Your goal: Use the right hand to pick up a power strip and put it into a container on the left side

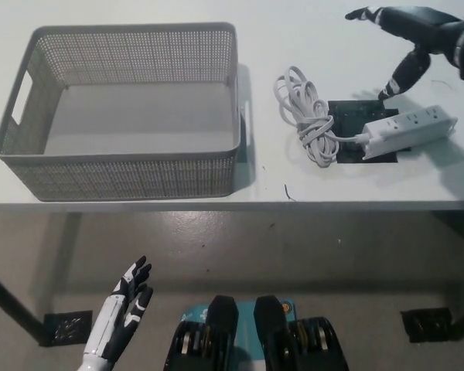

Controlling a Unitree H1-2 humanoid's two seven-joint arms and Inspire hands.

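Right hand [406,35]: black, enters from the upper right corner, held above the table [139,15] just beyond the power strip [408,131]. Fingers spread and empty; one reaches out toward the basket side, another angles down toward the strip's far edge. No contact with the strip visible; the downward fingertip ends just short of it, over the dark mat [356,116].

Left hand [124,309]: white, resting low, below the table's near edge on the basket's side, well apart from the strip. Fingers extended and apart, holding nothing.

Power strip: white, lying flat on the table, slightly tilted, its cord end resting on the dark mat and its other end pointing away from the basket. Outlet face up.

Cord [305,116]: white, bundled in a loose coil, lying between the strip and the basket, joined to the strip's near end. Part of the coil overlaps the mat's edge.

Basket [124,166]: grey perforated container with handle cut-outs, on the table on the far side of the coil from the strip. Nothing inside. Its near wall stands close to the table's front edge.

Between strip and basket: only the cord coil on the tabletop. The basket's wall next to the coil stands taller than the strip.
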